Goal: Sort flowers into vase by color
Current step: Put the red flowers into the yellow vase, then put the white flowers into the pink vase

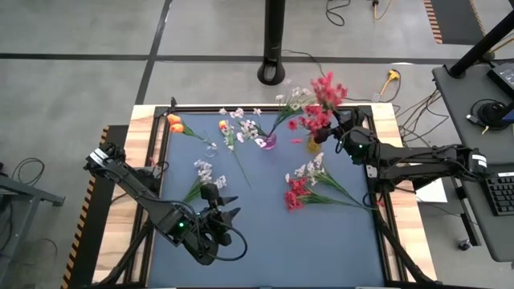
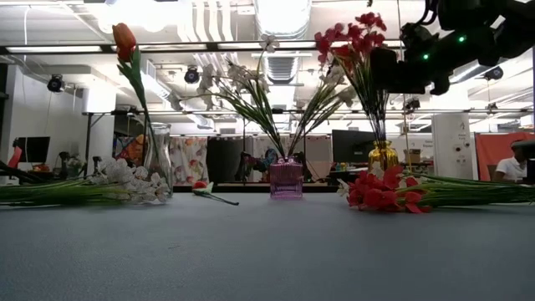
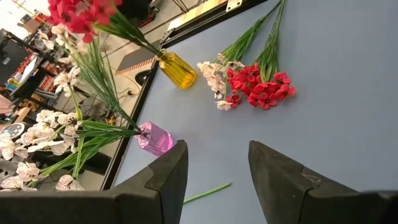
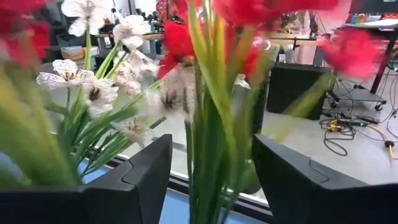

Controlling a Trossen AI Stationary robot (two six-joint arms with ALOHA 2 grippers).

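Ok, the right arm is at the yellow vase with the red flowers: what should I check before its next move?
1. Red blossom stems standing in the yellow glass vase: ok.
2. Right gripper open around the stems: ok.
3. Yellow vase upright: ok.
4. Purple glass vase holding only white sprays: ok.
5. Loose red and white flowers still lying on the blue mat: not ok.
6. Left gripper open and empty, high over the mat's near side: ok.

3 vases (image 1: pixel 266 141) stand behind loose flowers (image 1: pixel 301 191) lying on table (image 1: pixel 321 249).
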